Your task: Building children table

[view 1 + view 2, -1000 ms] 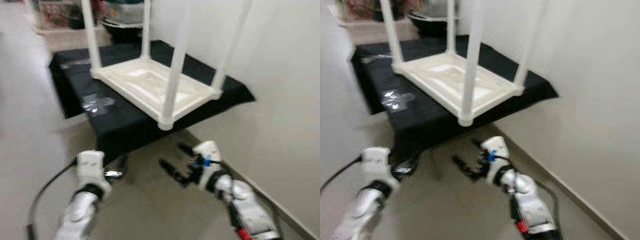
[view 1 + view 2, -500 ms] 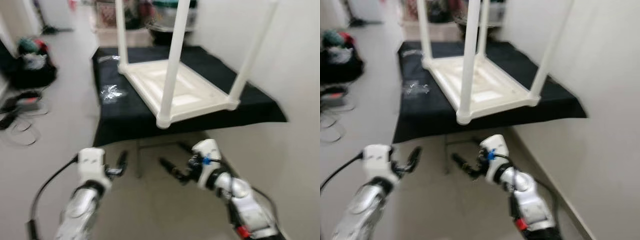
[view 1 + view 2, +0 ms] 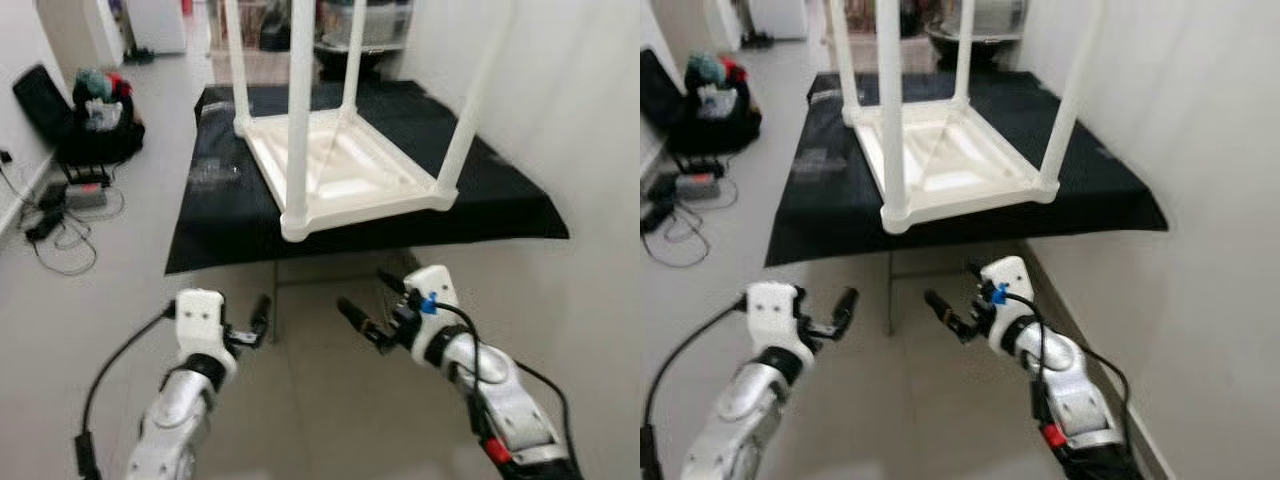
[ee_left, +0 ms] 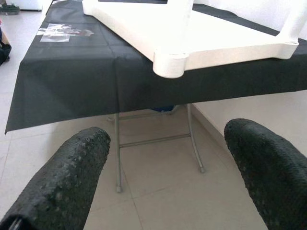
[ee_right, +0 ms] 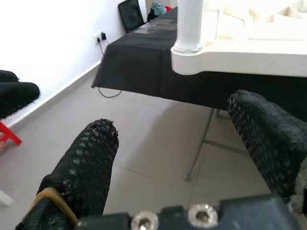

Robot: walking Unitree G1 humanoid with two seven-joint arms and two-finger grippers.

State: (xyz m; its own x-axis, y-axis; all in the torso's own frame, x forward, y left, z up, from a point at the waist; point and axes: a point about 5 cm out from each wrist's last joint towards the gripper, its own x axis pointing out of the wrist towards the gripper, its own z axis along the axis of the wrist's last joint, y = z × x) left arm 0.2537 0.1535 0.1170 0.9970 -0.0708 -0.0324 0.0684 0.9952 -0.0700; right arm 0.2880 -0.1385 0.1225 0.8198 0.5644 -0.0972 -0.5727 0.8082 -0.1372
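Children table [image 3: 340,175]: we see it upside down on the black desk [image 3: 215,215], legs up.
Left end effector [image 3: 258,322]: open, empty, held low before the desk.
Right end effector [image 3: 368,312]: open, empty, likewise.

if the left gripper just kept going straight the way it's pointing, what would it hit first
Most likely the near corner leg of the upturned white children's table. The left gripper is open and held low before the folding table, aimed at that leg. Depth is unclear; slightly lower, it would hit the black tablecloth.

Right pincer [image 5: 177,158] gapes below the white table [image 5: 240,50] corner.
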